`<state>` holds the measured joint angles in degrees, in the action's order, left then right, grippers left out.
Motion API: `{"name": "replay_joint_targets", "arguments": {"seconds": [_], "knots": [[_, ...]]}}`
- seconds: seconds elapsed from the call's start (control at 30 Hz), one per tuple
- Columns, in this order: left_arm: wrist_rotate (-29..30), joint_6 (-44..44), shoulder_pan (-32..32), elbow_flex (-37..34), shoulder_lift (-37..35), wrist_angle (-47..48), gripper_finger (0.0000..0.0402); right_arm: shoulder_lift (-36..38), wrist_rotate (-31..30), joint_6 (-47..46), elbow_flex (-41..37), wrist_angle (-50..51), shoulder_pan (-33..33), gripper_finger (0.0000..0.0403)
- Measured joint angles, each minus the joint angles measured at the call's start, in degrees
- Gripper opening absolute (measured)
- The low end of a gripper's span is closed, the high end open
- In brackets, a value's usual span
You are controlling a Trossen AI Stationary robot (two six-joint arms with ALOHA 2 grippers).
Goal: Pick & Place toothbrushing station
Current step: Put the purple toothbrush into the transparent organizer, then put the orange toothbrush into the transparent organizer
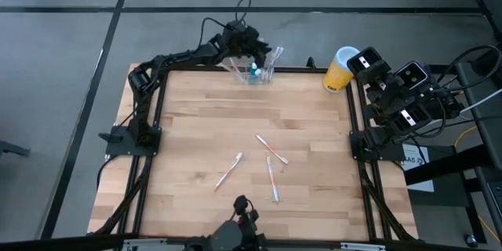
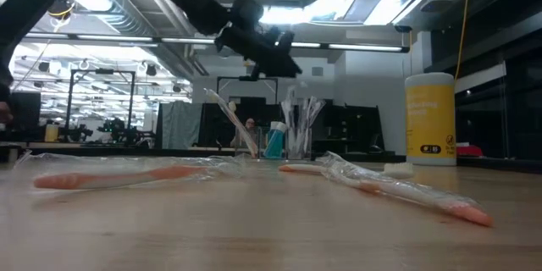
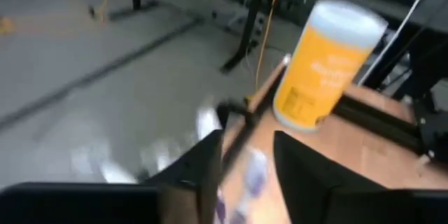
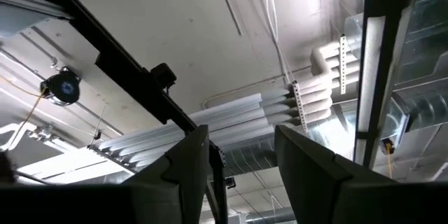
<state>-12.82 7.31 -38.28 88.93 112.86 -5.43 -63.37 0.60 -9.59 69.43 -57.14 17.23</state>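
The toothbrushing station (image 1: pixel 255 73), a small see-through holder, stands on the table's far edge near the middle. It holds a blue tube and several upright wrapped sticks, seen in the low view (image 2: pixel 292 140). My left gripper (image 1: pixel 249 49) is open just above and behind the holder, clear of its contents in the low view (image 2: pixel 269 68). In the left wrist view (image 3: pixel 248 175) blurred pale contents show between its fingers. My right gripper (image 4: pixel 241 168) is open and empty, pointing up at the ceiling; its arm is folded at the table's right edge (image 1: pixel 365 63).
A yellow cylinder with a white top (image 1: pixel 341 68) stands at the far right corner, right of the holder. Three wrapped toothbrushes (image 1: pixel 229 171) (image 1: pixel 271 149) (image 1: pixel 272 180) lie on the wooden table's near middle. A black frame (image 1: pixel 157 118) rims the table.
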Motion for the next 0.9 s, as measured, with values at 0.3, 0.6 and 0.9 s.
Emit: {"name": "replay_joint_targets", "arguments": {"seconds": [0.3, 0.6, 0.9], "knots": [[-14.3, -14.2, 3.8, 3.8, -6.2, 11.9, 0.0189, 0.0, 0.5, -0.5, 0.0, 0.7, 0.0, 0.0166], [-7.3, -24.4, 21.4, -1.8, -6.6, 35.5, 0.0161, 0.0, 2.1, -0.4, 0.0, 1.2, 0.0, 0.0166], [-6.1, -38.0, 32.3, -6.7, -1.8, 21.5, 0.013, 0.0, 4.0, -1.0, 0.0, 1.4, 0.0, 0.0166]]}}
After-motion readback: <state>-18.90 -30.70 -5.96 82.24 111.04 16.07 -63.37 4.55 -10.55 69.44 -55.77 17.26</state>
